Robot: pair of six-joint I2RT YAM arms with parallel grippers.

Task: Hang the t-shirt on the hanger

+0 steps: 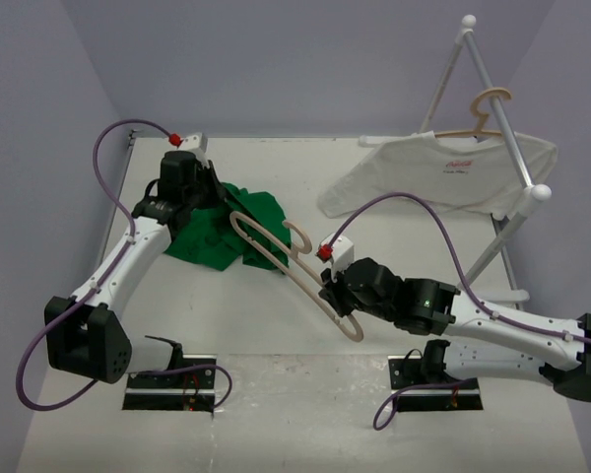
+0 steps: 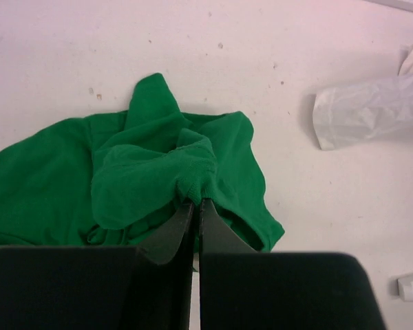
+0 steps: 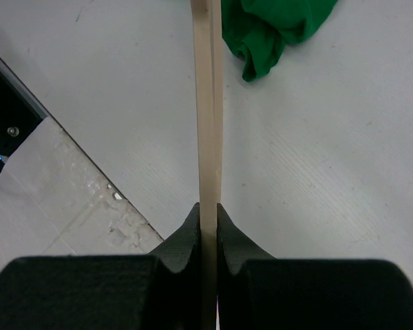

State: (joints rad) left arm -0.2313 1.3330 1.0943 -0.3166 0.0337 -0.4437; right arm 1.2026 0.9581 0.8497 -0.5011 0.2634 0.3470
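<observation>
The green t-shirt [image 1: 227, 229] lies crumpled on the table at the back left. My left gripper [image 1: 192, 200] is raised above it, shut on a raised fold of the cloth [image 2: 193, 180], with the pinch at the jaw tips [image 2: 195, 203]. The tan wooden hanger [image 1: 286, 261] slants from the t-shirt's right edge toward the near centre, hook [image 1: 300, 236] pointing right. My right gripper [image 1: 331, 293] is shut on the hanger's near arm [image 3: 208, 103], with the jaws [image 3: 208, 210] pressed on both sides of the wood. A corner of the t-shirt [image 3: 275, 27] shows beyond it.
A white t-shirt [image 1: 443, 172] hangs on a second wooden hanger [image 1: 483, 113] from a white rack [image 1: 507, 148] at the back right. Its sleeve [image 2: 372, 110] reaches the table near the green cloth. Black base plates [image 1: 167, 389] sit at the near edge.
</observation>
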